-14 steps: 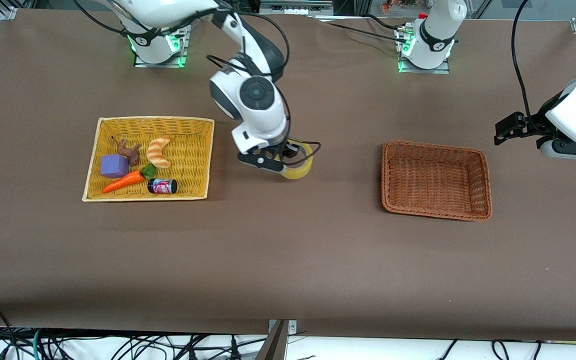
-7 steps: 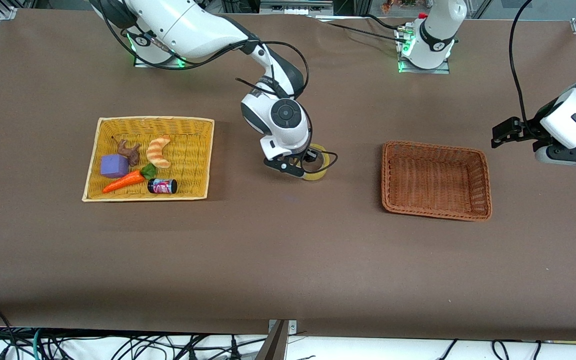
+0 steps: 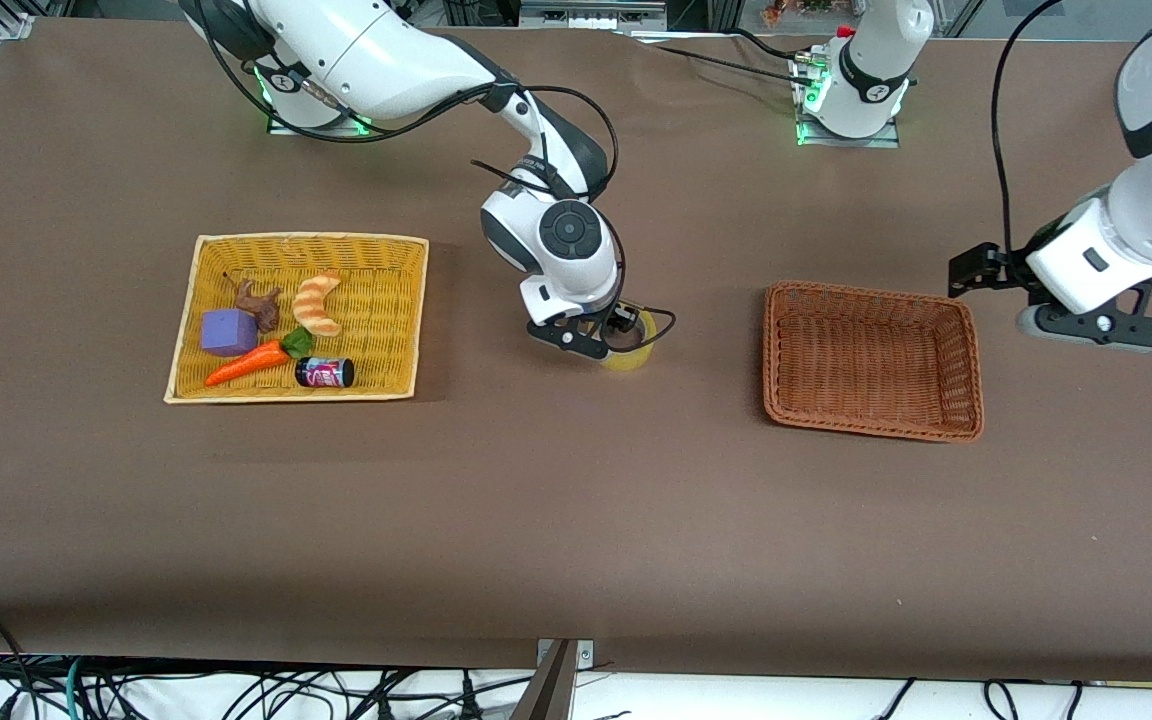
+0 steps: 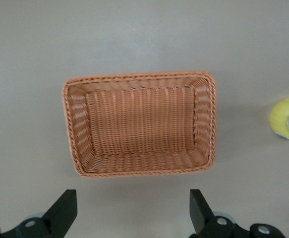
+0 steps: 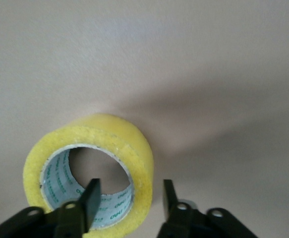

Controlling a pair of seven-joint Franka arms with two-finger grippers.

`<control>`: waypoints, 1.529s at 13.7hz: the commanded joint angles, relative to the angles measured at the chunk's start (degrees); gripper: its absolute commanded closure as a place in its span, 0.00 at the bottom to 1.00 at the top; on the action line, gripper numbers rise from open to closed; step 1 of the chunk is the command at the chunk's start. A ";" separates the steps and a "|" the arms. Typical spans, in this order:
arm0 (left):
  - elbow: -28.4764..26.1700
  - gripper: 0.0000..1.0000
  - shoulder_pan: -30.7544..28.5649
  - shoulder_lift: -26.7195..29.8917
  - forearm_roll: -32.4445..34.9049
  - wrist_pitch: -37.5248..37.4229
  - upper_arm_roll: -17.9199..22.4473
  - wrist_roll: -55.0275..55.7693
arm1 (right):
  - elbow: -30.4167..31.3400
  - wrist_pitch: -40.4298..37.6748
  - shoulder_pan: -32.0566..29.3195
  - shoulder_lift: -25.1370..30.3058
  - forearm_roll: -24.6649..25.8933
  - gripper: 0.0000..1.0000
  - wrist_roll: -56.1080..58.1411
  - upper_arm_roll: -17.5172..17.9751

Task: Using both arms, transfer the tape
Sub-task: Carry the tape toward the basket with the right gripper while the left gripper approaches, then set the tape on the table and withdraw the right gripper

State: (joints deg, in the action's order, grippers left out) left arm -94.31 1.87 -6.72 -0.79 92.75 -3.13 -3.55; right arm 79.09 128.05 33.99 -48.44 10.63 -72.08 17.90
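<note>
The tape (image 3: 628, 355) lies on the surface (image 3: 576, 520) between the tray (image 3: 186, 330), holding croissant (image 3: 317, 304), carrot (image 3: 246, 364), block (image 3: 227, 332) and bottle (image 3: 325, 373), toward the right arm's end, and the basket (image 3: 971, 370) toward the left arm's end

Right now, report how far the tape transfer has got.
Done so far: the tape roll sits on the table between the yellow tray and the brown wicker basket. In hand: the right gripper straddles its wall, jaws apart. Left: the open left gripper moves in high beside the basket, nothing collected.
</note>
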 commanded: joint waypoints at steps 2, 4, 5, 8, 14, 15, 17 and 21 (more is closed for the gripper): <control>1.06 0.00 0.06 -2.41 -1.75 -3.70 -1.09 -0.76 | -2.35 -5.77 -0.15 3.17 5.27 0.00 1.93 -0.05; -1.82 0.00 0.06 -4.00 -5.07 -3.19 -2.41 0.82 | -4.64 -11.74 -3.13 4.40 5.37 0.00 13.56 -0.05; -2.01 0.00 0.06 -4.79 -6.57 -2.32 -2.41 1.96 | -4.82 -14.47 -5.93 6.41 5.11 0.00 22.08 -0.05; -4.89 0.00 0.24 -6.29 -7.03 3.55 -5.99 3.99 | -4.82 -22.02 -15.77 12.21 4.66 0.00 37.51 0.30; -7.46 0.00 5.39 -19.72 -6.15 25.60 -16.30 4.95 | -4.83 -30.57 -33.62 24.86 -5.25 0.00 59.31 -0.57; -7.46 0.00 6.99 -21.13 -6.24 28.43 -16.21 6.52 | -3.17 -30.84 -34.08 27.84 -5.62 0.00 60.91 -2.41; -7.55 0.00 9.71 -23.16 -6.15 31.87 -16.38 13.71 | 2.18 -31.54 -34.52 34.88 -5.79 0.00 66.77 -6.45; -7.46 0.00 16.66 -28.96 7.16 39.86 -16.21 31.54 | 9.40 -30.94 -37.15 41.05 -5.09 0.00 78.14 -10.06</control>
State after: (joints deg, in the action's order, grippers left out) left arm -103.16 16.56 -32.94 -0.58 129.99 -19.57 20.44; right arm 81.91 95.35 -1.98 -11.35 5.93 2.17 8.72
